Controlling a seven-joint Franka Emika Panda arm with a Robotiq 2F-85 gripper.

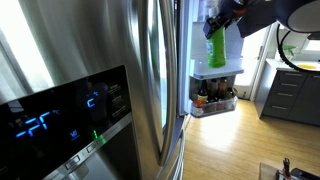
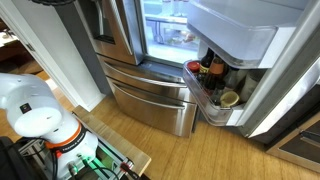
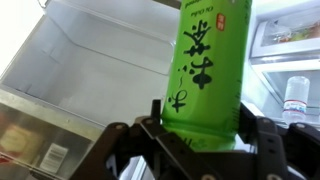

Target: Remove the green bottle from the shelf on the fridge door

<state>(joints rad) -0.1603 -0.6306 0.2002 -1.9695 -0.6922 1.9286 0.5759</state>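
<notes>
The green bottle (image 3: 210,60) is lime green with black characters and fills the middle of the wrist view, standing between my jaws. My gripper (image 3: 200,132) is shut on its upper body. In an exterior view the gripper (image 1: 220,22) holds the green bottle (image 1: 215,48) from above, just over the white shelf (image 1: 216,72) on the open fridge door (image 1: 196,40). I cannot tell whether the bottle still touches the shelf. In an exterior view the door's white bins (image 2: 236,38) show, but the bottle is hidden.
A lower door bin (image 1: 213,104) holds small dark bottles and jars (image 2: 210,72). The brushed-steel door with the blue-lit display (image 1: 70,110) fills the near side. Grey cabinets (image 1: 292,95) stand behind. A clear water bottle (image 3: 295,98) stands on a shelf inside the fridge.
</notes>
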